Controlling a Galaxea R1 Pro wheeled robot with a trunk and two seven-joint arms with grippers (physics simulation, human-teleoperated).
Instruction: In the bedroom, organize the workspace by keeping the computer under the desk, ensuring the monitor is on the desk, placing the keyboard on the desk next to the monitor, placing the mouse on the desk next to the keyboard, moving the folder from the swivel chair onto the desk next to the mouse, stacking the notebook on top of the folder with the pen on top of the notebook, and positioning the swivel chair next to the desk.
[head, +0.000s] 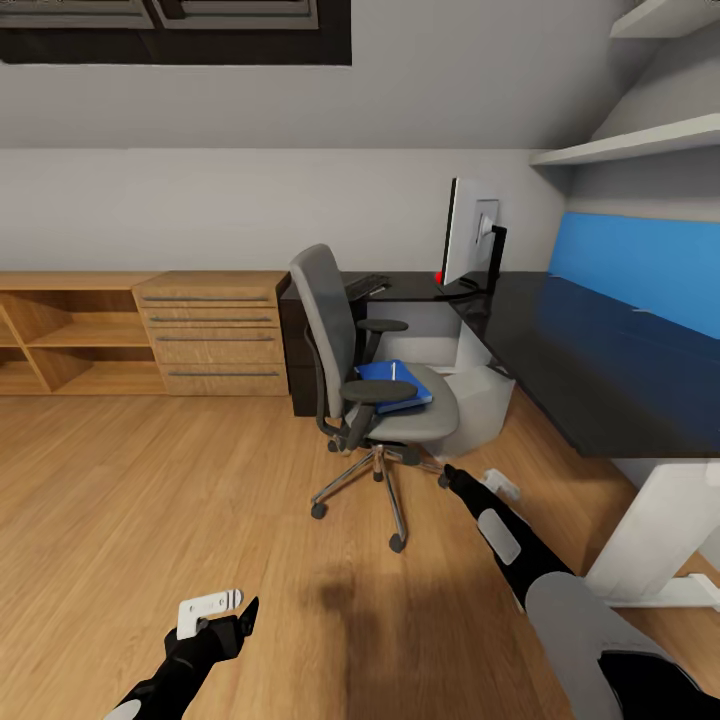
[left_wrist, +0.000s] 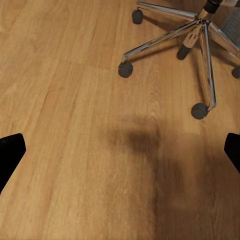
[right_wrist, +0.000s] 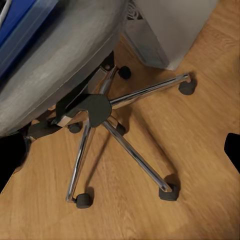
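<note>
The swivel chair (head: 345, 345) stands on the wood floor in front of the black desk (head: 590, 370), turned partly away from me. On its grey seat lies the blue folder (head: 400, 385) with a thin white pen (head: 393, 372) on top; I cannot make out the notebook. The monitor (head: 466, 235) stands edge-on on the desk, the keyboard (head: 366, 287) behind the chair back. The white-grey computer (head: 482, 400) sits under the desk. My right gripper (head: 450, 475) hangs open near the chair's chrome base (right_wrist: 100, 107). My left gripper (head: 243, 612) is open over bare floor, chair casters (left_wrist: 125, 69) ahead of it.
A light-wood dresser (head: 210, 330) and open shelving (head: 60, 340) line the back wall on the left. White wall shelves (head: 640, 140) and a blue panel (head: 650, 260) sit above the desk. The desk's white leg (head: 660, 530) stands close to my right arm.
</note>
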